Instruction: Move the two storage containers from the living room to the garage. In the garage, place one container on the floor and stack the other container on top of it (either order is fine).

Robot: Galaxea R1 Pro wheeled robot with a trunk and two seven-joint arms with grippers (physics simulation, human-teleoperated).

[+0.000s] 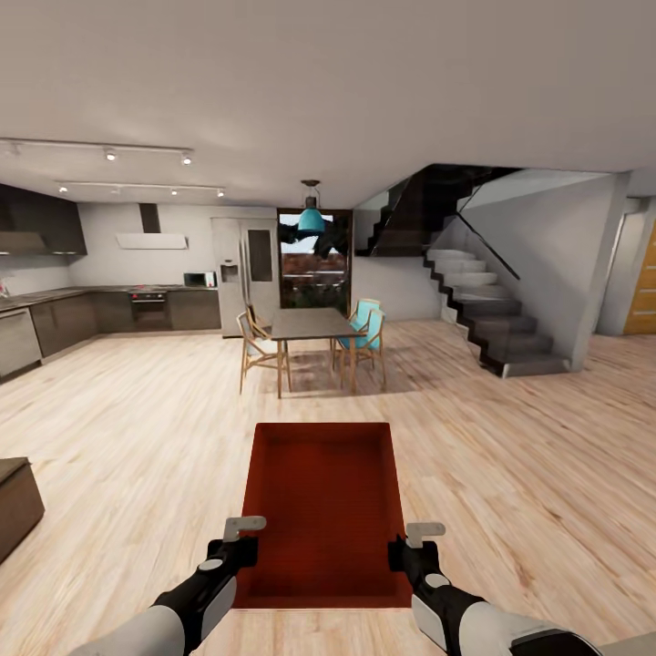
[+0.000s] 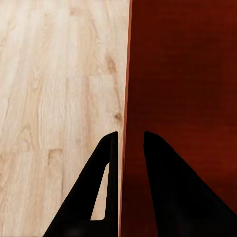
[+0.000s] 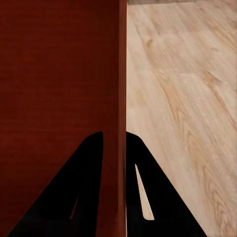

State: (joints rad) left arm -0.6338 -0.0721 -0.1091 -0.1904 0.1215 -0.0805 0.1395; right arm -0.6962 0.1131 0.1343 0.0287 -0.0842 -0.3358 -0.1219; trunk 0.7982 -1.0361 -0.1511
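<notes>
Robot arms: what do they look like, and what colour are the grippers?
Both arms have pale grey sleeves that turn glossy black near the wrists. The left gripper and right gripper look mostly black with light grey tips from the head view. Close up, their fingers are black, pointed wedges.
</notes>
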